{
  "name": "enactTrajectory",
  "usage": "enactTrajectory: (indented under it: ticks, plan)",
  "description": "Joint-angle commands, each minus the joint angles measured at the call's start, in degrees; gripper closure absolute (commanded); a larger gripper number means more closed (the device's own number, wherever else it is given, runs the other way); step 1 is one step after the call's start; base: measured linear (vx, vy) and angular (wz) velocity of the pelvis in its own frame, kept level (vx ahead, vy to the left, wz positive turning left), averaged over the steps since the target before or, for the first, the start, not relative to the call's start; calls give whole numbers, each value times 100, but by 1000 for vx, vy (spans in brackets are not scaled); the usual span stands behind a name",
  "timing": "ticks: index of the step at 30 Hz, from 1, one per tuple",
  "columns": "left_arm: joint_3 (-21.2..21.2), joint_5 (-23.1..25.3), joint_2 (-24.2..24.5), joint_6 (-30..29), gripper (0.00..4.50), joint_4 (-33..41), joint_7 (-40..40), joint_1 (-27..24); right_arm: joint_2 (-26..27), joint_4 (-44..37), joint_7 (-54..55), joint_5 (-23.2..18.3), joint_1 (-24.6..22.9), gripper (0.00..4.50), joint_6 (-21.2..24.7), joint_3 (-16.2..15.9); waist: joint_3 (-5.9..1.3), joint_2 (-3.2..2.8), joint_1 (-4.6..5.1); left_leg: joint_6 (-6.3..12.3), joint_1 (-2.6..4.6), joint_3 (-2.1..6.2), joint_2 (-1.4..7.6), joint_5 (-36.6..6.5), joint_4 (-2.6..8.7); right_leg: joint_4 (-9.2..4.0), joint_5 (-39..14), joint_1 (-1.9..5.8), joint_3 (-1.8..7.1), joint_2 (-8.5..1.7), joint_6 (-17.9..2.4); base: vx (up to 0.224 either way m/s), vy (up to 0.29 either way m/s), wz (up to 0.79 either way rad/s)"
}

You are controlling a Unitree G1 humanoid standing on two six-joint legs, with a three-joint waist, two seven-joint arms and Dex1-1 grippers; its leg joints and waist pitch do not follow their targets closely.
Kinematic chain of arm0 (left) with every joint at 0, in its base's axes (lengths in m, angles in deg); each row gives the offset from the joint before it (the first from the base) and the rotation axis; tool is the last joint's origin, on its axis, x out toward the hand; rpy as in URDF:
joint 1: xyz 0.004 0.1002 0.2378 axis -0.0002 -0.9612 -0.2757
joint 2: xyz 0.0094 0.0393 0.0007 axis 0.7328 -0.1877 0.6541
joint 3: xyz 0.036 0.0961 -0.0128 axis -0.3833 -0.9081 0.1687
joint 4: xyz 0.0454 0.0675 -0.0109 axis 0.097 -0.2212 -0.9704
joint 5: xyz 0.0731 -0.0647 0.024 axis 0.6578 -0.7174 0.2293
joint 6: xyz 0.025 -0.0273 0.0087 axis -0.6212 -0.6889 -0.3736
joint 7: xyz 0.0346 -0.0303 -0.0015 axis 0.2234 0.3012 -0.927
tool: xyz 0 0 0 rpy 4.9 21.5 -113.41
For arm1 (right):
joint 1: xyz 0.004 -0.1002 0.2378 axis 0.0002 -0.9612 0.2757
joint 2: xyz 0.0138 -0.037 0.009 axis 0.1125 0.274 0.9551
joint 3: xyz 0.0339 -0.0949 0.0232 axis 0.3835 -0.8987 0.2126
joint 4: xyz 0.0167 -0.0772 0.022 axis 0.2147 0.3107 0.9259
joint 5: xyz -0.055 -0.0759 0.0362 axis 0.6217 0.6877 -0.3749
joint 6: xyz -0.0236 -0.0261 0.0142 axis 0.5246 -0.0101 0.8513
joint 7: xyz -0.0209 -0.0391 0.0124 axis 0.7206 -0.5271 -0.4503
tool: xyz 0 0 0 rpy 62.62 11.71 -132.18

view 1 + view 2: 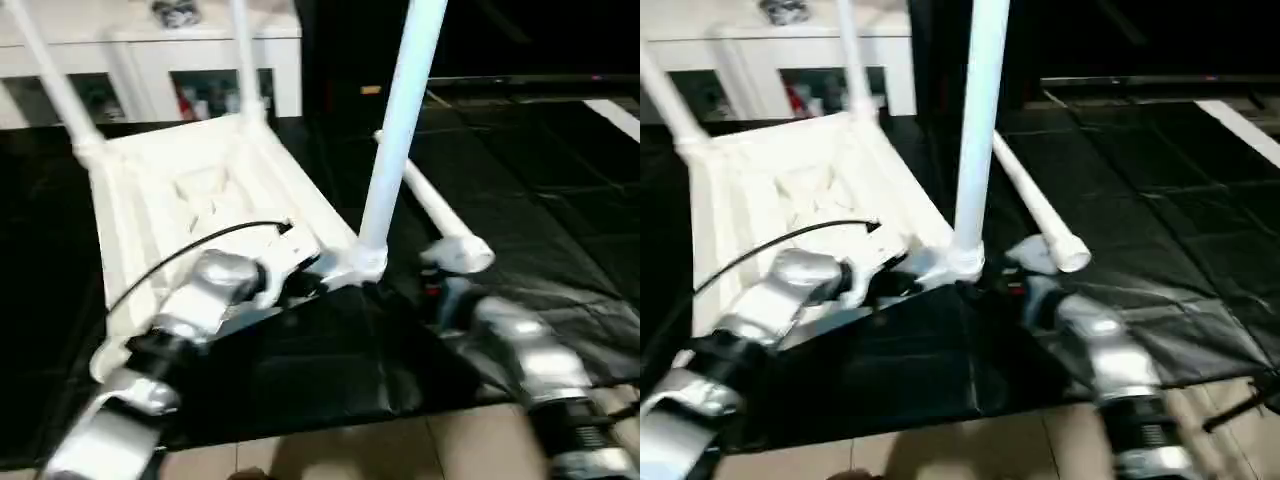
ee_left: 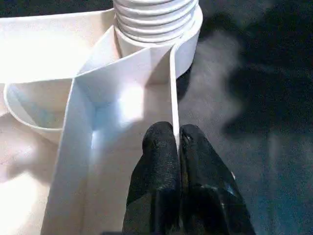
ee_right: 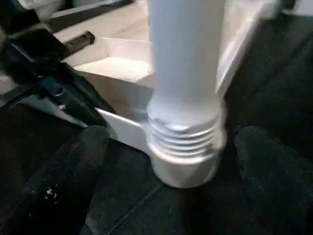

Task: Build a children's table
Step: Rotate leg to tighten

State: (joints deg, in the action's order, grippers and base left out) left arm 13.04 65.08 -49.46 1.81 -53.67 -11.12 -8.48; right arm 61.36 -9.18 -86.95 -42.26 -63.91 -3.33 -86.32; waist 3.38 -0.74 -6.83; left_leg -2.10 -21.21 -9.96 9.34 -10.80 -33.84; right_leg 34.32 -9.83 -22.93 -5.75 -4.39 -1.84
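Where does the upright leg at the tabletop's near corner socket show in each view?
Left eye: near-corner leg, centre right, rising to the top edge.
Right eye: centre.
Left wrist: its threaded base, top centre.
Right wrist: centre.
Shared landmark: the corner socket holding it.

The tabletop is smooth white plastic with a soft sheen, and the upright leg is the same, its base ridged with threads. The floor mat looks like matt black sheeting, slightly creased. The forearms are brushed silver metal. The left gripper's fingers seem matt black rubber, finely grained.
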Motion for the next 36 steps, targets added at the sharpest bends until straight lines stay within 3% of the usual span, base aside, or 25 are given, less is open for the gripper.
enactTrajectory:
  ticks: [1,2,3,7,10,11,16,23,24,28,29,36]
  plan:
    - [-204,-128,41,340,450,307,637,20,-161,-197,-440,-94,-65,6,111,-133,-414,4,-14,377,74,142,447,-998,389,-393,-937,330,371,-533,-1219,0,0,0]
    - [-264,-100,94,405,450,312,753,18,-227,-208,-572,-60,-63,6,111,-200,-414,-31,-56,387,85,141,454,-978,380,-383,-951,313,368,-538,-1252,0,0,0]
    - [-347,-54,153,509,450,299,881,22,-300,-180,-714,15,-47,6,41,-290,-412,-11,-68,391,80,136,456,-973,379,-384,-977,315,367,-539,-1250,0,0,0]
    - [-633,7,328,1112,450,252,1481,12,-398,193,-990,365,139,6,-435,-556,-407,-25,-174,263,127,128,473,-1153,388,-416,-1308,263,375,-568,-1207,0,0,0]
    - [-703,-48,346,1116,450,275,1632,22,-400,303,-1144,400,215,6,-532,-662,-412,-36,-216,185,148,104,484,-1193,388,-407,-1297,255,379,-554,-1212,0,0,0]
    - [-784,-64,338,1160,450,287,1758,39,-397,342,-1272,431,272,6,-573,-769,-411,-12,-243,181,143,93,492,-1198,394,-392,-1266,262,378,-552,-1211,0,0,0]
    - [-883,-25,327,1301,450,294,1973,38,-387,449,-1354,534,393,6,-696,-872,-423,-1,-240,176,101,80,494,-1108,386,-361,-1233,289,376,-571,-1158,0,0,0]
    - [-923,17,274,1510,450,127,2044,129,-411,710,-1710,589,569,6,-1021,-1012,-436,-1,-245,242,104,62,488,-996,358,-352,-1149,284,371,-550,-1185,0,0,0]
    - [-925,27,274,1535,450,103,2043,140,-414,741,-1767,566,587,35,-1007,-1021,-439,5,-247,253,104,61,489,-978,357,-345,-1115,285,370,-547,-1192,0,0,0]
    - [-928,41,285,1557,450,70,2024,149,-407,806,-1872,522,621,48,-969,-1021,-444,2,-260,295,98,61,490,-938,350,-330,-1028,292,367,-553,-1226,0,0,0]
    - [-929,47,288,1563,450,62,2023,148,-405,830,-1907,515,628,72,-961,-1023,-439,7,-259,285,95,62,490,-965,354,-338,-1086,292,366,-553,-1214,0,0,0]
    - [-922,66,307,1591,450,24,2029,130,-381,951,-2009,492,634,128,-1005,-1027,-441,2,-256,249,101,65,492,-1006,355,-344,-1166,291,364,-551,-1211,0,0,0]
